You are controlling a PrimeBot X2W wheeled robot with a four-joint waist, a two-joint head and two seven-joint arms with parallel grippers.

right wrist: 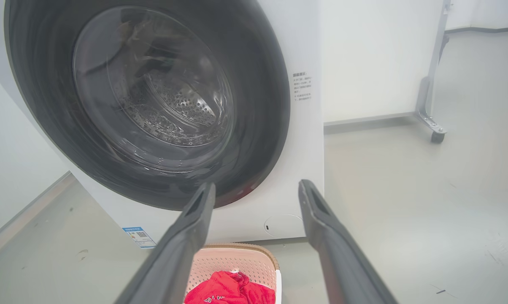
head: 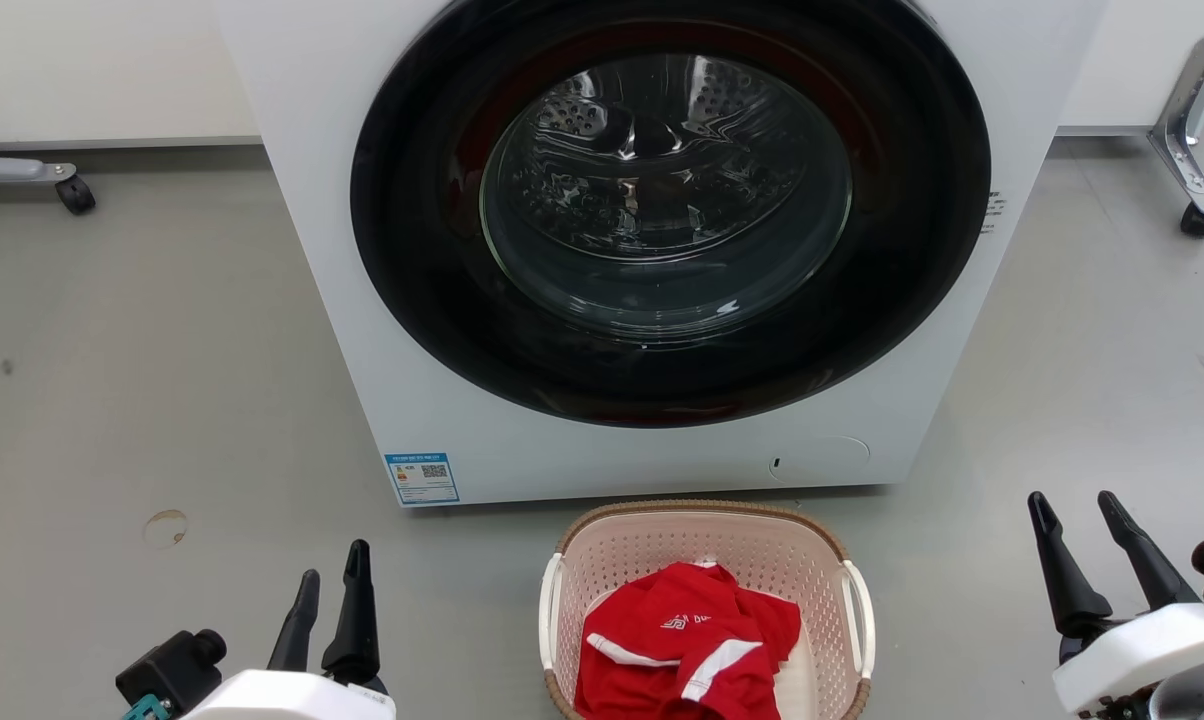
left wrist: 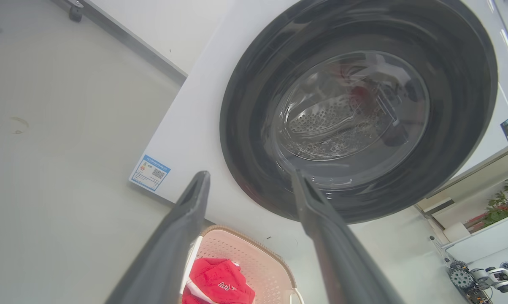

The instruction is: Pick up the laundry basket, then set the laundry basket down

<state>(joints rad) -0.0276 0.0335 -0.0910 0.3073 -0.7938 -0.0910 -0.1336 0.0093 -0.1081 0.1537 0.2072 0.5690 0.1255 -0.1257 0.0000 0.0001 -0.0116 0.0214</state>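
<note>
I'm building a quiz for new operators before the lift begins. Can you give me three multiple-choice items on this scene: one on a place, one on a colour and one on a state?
1. Where is the laundry basket relative to the washer?
A. on top of it
B. inside its drum
C. on the floor just in front of it

2. The garment in the basket is mostly:
A. red
B. blue
C. black

3. The left gripper and right gripper are:
A. both shut on the handles
B. both open, holding nothing
C. left open, right shut on the garment

Answers:
1 C: the head view shows the basket standing on the floor at the washer's foot.
2 A: the cloth is red with white stripes.
3 B: each pair of fingers stands apart, to either side of the basket, touching nothing.
</note>
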